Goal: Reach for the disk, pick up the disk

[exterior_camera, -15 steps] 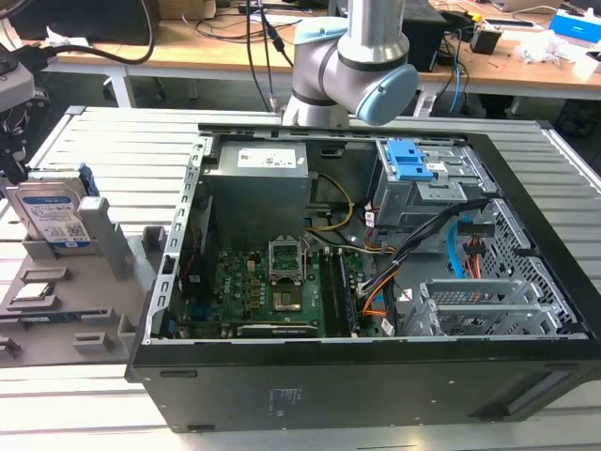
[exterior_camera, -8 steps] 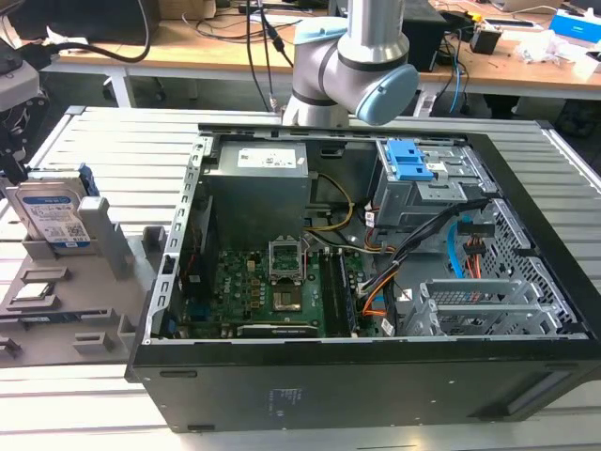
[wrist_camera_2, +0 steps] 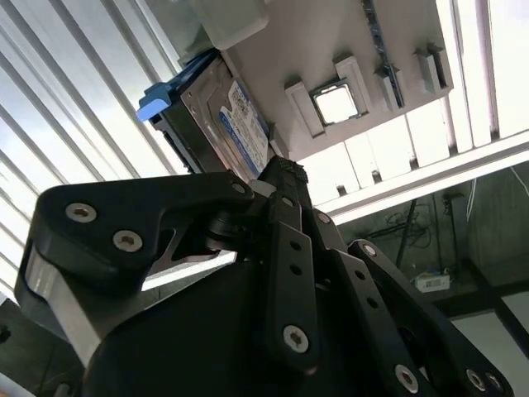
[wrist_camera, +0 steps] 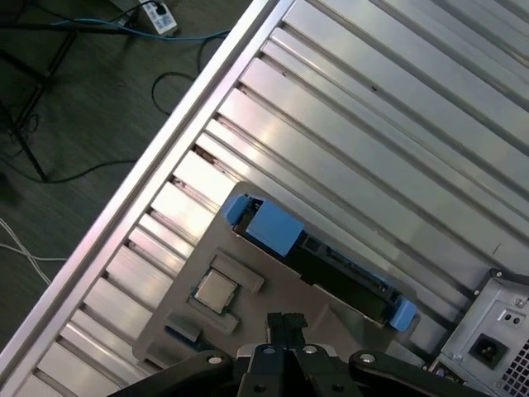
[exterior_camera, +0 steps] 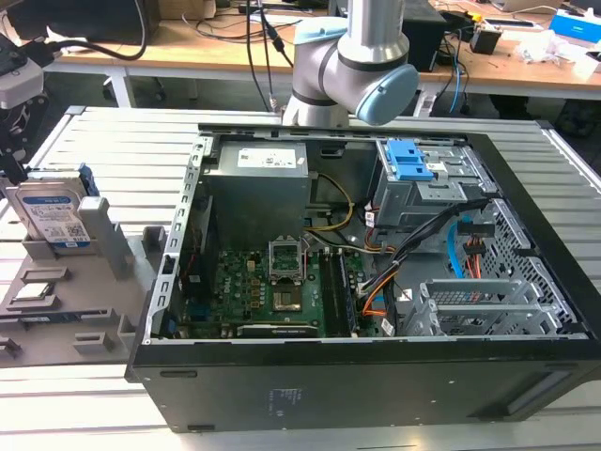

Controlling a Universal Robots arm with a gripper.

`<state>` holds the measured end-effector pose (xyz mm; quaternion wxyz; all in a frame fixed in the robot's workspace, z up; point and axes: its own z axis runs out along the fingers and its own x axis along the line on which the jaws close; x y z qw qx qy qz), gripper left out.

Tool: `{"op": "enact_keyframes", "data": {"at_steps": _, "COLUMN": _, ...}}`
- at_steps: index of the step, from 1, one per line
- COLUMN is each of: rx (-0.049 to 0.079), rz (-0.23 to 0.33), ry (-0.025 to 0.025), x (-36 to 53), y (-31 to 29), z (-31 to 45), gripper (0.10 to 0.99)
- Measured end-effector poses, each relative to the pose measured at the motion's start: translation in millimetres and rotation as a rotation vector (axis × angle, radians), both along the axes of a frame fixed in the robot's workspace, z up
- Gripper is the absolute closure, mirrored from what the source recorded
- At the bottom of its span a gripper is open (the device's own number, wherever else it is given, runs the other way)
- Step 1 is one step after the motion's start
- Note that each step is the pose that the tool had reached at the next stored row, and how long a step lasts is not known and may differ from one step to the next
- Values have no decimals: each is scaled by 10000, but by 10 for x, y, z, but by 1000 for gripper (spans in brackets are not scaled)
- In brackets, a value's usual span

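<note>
The disk [exterior_camera: 54,214] stands on edge in a grey holder [exterior_camera: 94,282] at the exterior view's left, beside the open computer case. It is silver-grey with a white-and-blue label and blue rails. My gripper [exterior_camera: 11,164] hangs at that view's left edge, just above the disk and apart from it. In the first wrist view the disk [wrist_camera: 318,252] is seen edge-on, and the gripper [wrist_camera: 286,324] has its fingertips pressed together with nothing between them. The second wrist view has the disk [wrist_camera_2: 223,124] just beyond the gripper [wrist_camera_2: 281,169].
A processor chip [wrist_camera: 216,291] lies in a pocket of the grey holder. The open black computer case [exterior_camera: 376,376] with its grey power-supply box [exterior_camera: 258,183] fills the middle of the slatted aluminium table [exterior_camera: 122,141]. The table edge [wrist_camera: 165,157] and floor cables are close by.
</note>
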<state>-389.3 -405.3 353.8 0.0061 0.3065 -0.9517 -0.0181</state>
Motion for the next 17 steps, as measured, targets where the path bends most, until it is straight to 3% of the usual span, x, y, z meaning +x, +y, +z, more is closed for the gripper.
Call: {"op": "enact_keyframes", "data": {"at_steps": 17, "rx": -1, "rz": 1463, "ry": 0, "x": 0, "y": 0, "z": 0, "gripper": 980}}
